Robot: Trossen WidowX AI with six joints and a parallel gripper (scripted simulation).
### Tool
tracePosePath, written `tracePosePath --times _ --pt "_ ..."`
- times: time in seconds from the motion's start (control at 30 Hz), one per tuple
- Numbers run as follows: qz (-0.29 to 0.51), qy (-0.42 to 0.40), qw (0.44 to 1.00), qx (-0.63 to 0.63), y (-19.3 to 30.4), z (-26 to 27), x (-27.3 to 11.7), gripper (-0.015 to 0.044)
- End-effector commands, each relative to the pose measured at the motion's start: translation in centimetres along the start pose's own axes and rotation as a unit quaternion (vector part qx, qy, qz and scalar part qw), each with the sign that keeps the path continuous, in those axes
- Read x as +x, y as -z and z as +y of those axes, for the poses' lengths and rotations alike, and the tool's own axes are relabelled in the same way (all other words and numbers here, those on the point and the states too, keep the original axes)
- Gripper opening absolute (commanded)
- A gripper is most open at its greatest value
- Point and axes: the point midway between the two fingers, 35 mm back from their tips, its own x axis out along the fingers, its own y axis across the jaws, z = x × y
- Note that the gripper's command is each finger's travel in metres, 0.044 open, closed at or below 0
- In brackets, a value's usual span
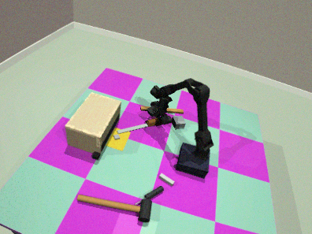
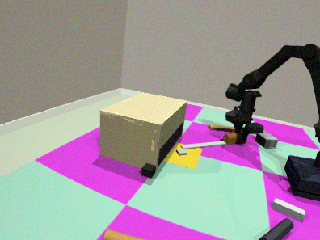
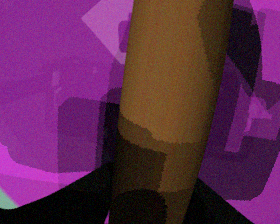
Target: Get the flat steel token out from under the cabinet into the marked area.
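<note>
The steel token (image 1: 117,136) (image 2: 181,152) is a small grey square lying on the yellow marked area (image 1: 120,144) (image 2: 191,161), in front of the cabinet (image 1: 92,115) (image 2: 131,138). My gripper (image 1: 157,121) (image 2: 241,138) (image 3: 150,177) is shut on the wooden handle (image 1: 151,122) (image 2: 229,138) (image 3: 172,75) of a long tool, low over the table. Its flat grey blade (image 1: 134,128) (image 2: 206,145) points toward the cabinet, and its tip is over the marked area, right beside the token. Whether tip and token touch, I cannot tell.
A wooden stick (image 1: 176,111) (image 2: 216,128) and a grey block (image 1: 179,122) (image 2: 267,140) lie near the gripper. A black block (image 1: 95,155) (image 2: 148,170) is at the cabinet's corner. A white block (image 1: 166,179) (image 2: 288,209), a dark-handled tool (image 1: 154,192) (image 2: 279,230) and a mallet (image 1: 145,210) lie farther forward.
</note>
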Motion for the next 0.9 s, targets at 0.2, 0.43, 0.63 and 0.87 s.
tracePosePath --times 0.2,0.43,0.63,0.87 --pt "-0.001 0.001 1.000 0.003 -0.9 -0.1 0.0 0.0000" --pt "-0.002 0.000 1.000 0.006 -2.1 0.0 0.0 0.0000" --pt "-0.003 0.000 1.000 0.007 -3.2 0.0 0.0 0.0000" --pt "-0.004 0.000 1.000 0.008 -4.4 0.0 0.0 0.0000"
